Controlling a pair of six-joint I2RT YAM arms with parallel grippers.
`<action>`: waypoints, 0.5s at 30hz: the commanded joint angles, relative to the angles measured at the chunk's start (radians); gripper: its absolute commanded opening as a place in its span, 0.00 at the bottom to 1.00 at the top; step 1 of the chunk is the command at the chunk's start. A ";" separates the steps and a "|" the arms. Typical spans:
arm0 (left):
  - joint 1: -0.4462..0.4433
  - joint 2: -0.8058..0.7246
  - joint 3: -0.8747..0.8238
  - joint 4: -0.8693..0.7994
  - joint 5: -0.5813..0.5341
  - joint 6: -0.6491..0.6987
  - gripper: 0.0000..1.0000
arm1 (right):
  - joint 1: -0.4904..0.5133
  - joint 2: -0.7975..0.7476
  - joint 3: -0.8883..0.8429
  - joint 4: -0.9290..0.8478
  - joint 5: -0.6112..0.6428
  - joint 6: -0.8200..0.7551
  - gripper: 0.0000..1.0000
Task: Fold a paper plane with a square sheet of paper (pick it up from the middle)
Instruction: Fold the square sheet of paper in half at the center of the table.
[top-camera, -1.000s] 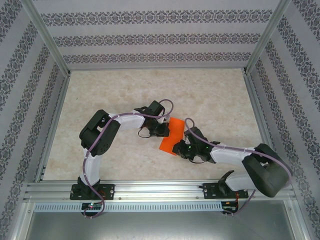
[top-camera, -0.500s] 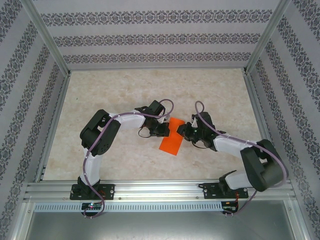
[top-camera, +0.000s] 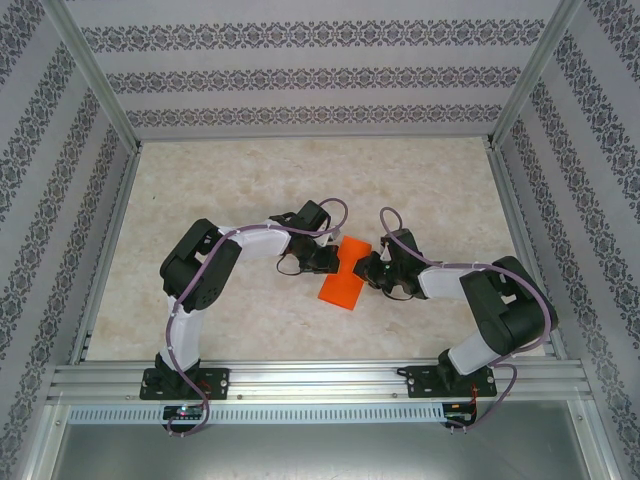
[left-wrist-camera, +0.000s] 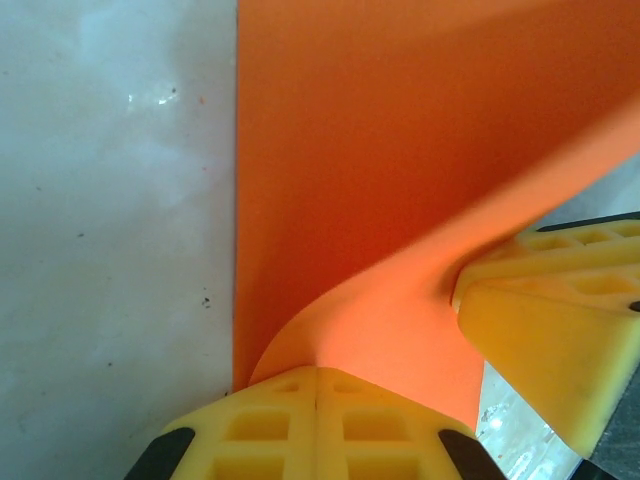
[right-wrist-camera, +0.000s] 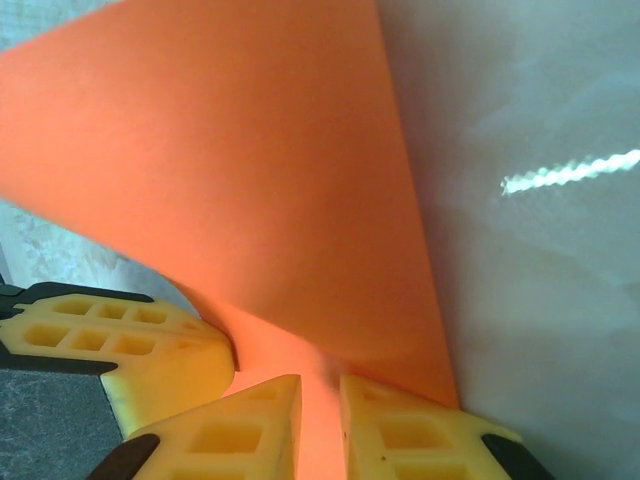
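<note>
Centre of the top view: thin bright orange square sheet of paper (top-camera: 343, 282) bowed above the pale marbled surface (top-camera: 250, 180), left pincer (left-wrist-camera: 316, 378) clamped on one side, right pincer part open at the other; recommend aligning edges squarely before pressing any crease.

Overhead rear view, wrist close-ups sharing paper (left-wrist-camera: 420, 150)

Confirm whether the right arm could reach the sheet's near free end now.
Probably yes: that end of the square sheet of paper lies on bare table near the right gripper, nothing between. And its jaws are part open, so it needn't release first.
</note>
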 joint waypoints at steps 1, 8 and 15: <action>-0.023 0.065 -0.027 -0.087 -0.064 0.024 0.00 | -0.005 -0.042 0.028 -0.067 0.028 -0.035 0.20; -0.024 0.064 -0.025 -0.095 -0.067 0.031 0.00 | -0.029 -0.054 0.096 -0.087 -0.007 -0.077 0.20; -0.023 0.064 -0.029 -0.094 -0.070 0.034 0.00 | -0.046 0.063 0.080 -0.045 0.018 -0.083 0.20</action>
